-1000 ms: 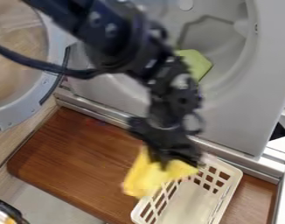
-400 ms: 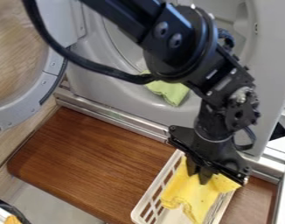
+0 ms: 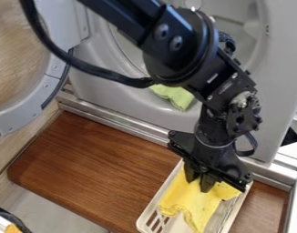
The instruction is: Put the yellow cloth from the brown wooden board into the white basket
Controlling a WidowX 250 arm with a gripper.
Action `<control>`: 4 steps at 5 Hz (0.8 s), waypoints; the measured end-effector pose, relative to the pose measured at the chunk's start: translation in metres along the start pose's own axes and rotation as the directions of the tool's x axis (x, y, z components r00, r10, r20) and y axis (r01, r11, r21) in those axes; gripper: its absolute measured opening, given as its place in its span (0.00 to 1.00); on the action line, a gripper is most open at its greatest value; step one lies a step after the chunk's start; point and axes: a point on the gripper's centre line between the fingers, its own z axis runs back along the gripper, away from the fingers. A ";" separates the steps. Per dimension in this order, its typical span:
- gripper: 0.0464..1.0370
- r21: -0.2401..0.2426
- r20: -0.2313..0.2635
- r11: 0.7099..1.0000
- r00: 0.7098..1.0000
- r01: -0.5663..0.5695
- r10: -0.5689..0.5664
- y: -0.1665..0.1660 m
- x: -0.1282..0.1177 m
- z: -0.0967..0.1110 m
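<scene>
The black gripper [image 3: 198,183] hangs over the basket at the lower right, its two fingers a little apart and pointing down. A crumpled yellow cloth [image 3: 201,207] lies under and around the fingertips, with part of it visible between them. The cloth spreads inside the white slatted basket [image 3: 147,214], toward its right side. Above and behind, a green cloth [image 3: 176,96] drapes over the lower rim of the round grey machine opening [image 3: 123,93], partly hidden by the arm.
The basket stands on a brown wooden board [image 3: 96,168]. At the left is the machine's open round door [image 3: 44,93]. A metal ledge [image 3: 123,124] runs along the board's back edge. A dark object with orange [image 3: 11,227] shows at the lower left corner.
The gripper and yellow cloth moved right over the basket, then slightly left and down. The fingers have spread a little since the last earlier frame. The green cloth still lies over the opening's rim.
</scene>
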 end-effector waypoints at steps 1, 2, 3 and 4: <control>0.57 0.021 -0.002 1.000 1.000 -0.010 0.010 0.006 -0.001 0.000; 0.87 0.021 -0.009 1.000 1.000 -0.018 0.018 0.011 -0.001 -0.001; 0.97 0.012 -0.013 1.000 1.000 -0.015 0.015 0.012 -0.001 -0.001; 0.96 -0.015 -0.015 1.000 1.000 0.001 -0.001 0.015 0.000 -0.002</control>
